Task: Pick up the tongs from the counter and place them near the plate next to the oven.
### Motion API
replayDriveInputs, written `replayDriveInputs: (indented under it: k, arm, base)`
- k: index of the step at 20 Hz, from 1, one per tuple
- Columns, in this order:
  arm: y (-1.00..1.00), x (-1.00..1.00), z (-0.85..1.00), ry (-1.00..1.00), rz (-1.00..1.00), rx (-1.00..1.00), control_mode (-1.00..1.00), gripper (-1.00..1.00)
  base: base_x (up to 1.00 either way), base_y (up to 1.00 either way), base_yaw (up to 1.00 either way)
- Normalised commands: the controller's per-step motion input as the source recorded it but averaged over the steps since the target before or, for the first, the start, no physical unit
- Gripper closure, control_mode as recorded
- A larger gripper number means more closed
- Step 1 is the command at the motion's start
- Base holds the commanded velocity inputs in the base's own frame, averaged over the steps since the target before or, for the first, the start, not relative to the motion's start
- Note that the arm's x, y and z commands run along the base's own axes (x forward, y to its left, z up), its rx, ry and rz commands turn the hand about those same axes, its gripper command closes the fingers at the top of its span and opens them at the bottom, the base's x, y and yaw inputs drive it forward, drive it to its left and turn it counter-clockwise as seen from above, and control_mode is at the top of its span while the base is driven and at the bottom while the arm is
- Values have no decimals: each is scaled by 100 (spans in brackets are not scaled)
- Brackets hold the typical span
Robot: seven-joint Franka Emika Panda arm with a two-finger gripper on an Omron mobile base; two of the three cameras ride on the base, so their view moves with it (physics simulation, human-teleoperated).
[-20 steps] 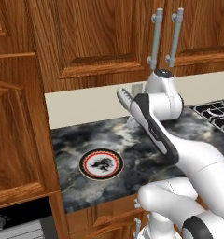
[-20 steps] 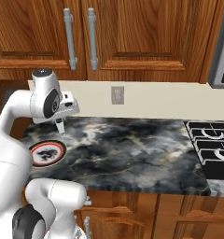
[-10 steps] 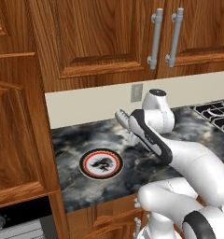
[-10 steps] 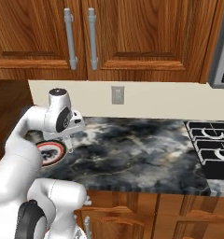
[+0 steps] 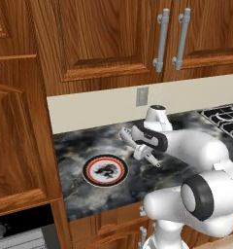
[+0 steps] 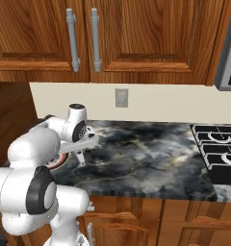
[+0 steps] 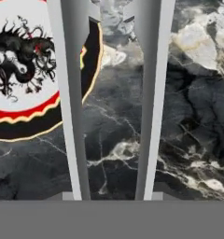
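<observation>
My gripper (image 5: 145, 154) is shut on the silver-grey tongs (image 5: 126, 136), low over the dark marbled counter (image 5: 84, 194). The tongs' two long arms (image 7: 74, 93) run up the hand view, the left arm crossing the rim of the plate (image 7: 25, 79). The round plate (image 5: 105, 170), black-rimmed with a red ring, lies on the counter just left of the gripper. From the right side, the tongs (image 6: 81, 143) slant across the gripper (image 6: 82, 154) and the arm hides most of the plate (image 6: 57, 162). The oven (image 5: 21, 239) shows at the lower left, below the counter.
A black-grated gas stovetop (image 5: 226, 119) (image 6: 217, 153) sits at the counter's right end. Wooden wall cabinets with silver handles (image 5: 162, 39) hang above, and an outlet (image 5: 142, 96) is on the beige backsplash. A tall wooden cabinet (image 5: 16, 121) bounds the counter on the left.
The arm has come down from near the backsplash toward the counter, carrying the tongs lower and closer to the plate. The gripper stayed shut on them.
</observation>
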Motion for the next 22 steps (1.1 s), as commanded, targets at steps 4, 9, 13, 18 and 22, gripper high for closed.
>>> replayDriveInputs:
  k: [4,9,13,18,22]
  arm:
    - [-16,37,-52,3,0,0,-100,100]
    - [-3,35,-37,0,0,0,-100,100]
    - [0,22,-39,0,0,0,-100,100]
    - [2,5,-37,0,0,-1,-100,100]
    - [0,13,-22,0,0,0,-100,100]
  base:
    - [0,0,0]
    - [0,0,0]
    - [0,0,0]
    - [0,0,0]
    - [0,0,0]
